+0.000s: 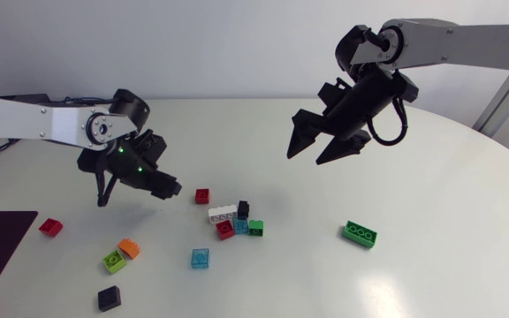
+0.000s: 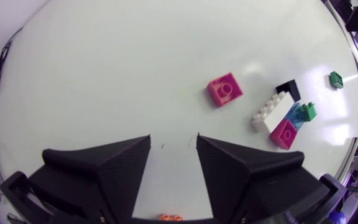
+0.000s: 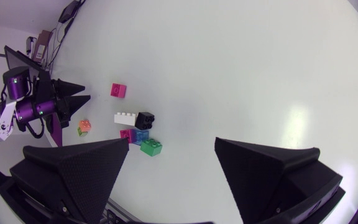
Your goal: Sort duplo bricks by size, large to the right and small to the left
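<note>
— While nothing is gripped, how do the jaws stand?
— Partly open on left gripper [image 1: 170, 188], wide on right gripper [image 1: 307, 155]. Brick cluster [image 1: 233, 221] centre; long green brick [image 1: 360, 233] right; red brick [image 1: 50, 227] left.

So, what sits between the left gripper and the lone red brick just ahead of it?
Nothing: bare table between the left gripper and the red brick, clearest in the left wrist view.
</note>
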